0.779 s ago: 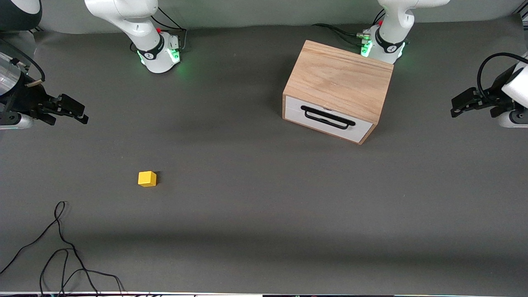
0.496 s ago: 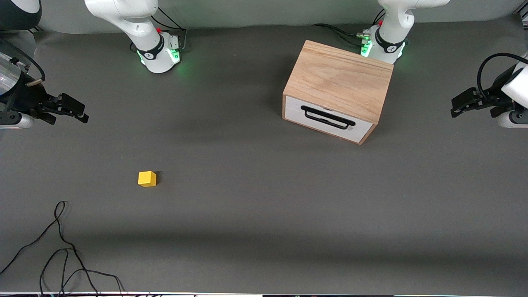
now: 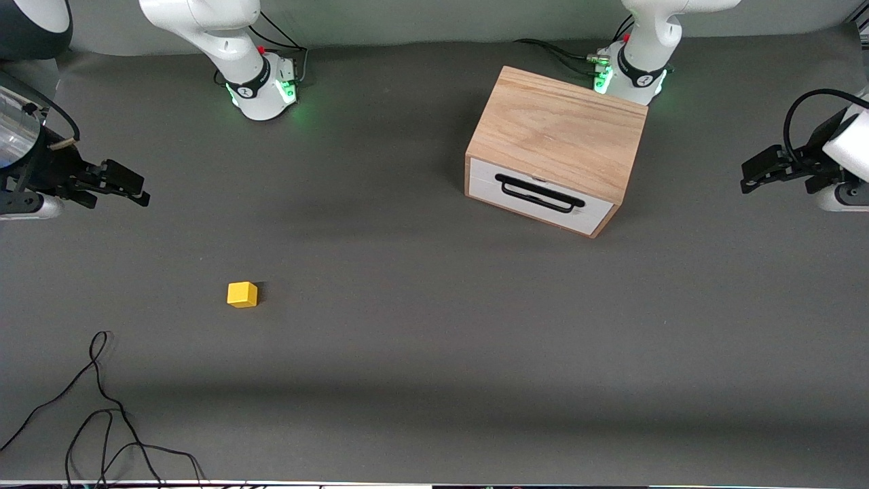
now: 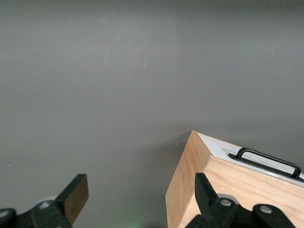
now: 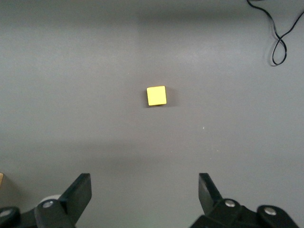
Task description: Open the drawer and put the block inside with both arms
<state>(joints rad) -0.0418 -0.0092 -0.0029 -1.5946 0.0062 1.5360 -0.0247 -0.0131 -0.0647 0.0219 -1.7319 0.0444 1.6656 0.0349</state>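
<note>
The oak box [image 3: 557,129] stands near the left arm's base, and its white drawer [image 3: 540,195] with a black handle [image 3: 540,193] is shut. The yellow block [image 3: 242,294] lies on the table toward the right arm's end, nearer the front camera than the box. My right gripper [image 3: 139,190] hangs open and empty over the table at the right arm's end. In the right wrist view the block [image 5: 156,95] is well ahead of that gripper [image 5: 145,187]. My left gripper [image 3: 745,176] hangs open and empty over the left arm's end. In the left wrist view that gripper [image 4: 141,187] faces the box corner [image 4: 187,190] and the handle [image 4: 268,161].
A loose black cable [image 3: 102,401] lies on the grey table [image 3: 434,326] near the front edge at the right arm's end, and it also shows in the right wrist view [image 5: 280,38]. The two arm bases [image 3: 261,88] glow green.
My right gripper has stayed nearly in place. The left gripper has barely moved. Block and box are where they were.
</note>
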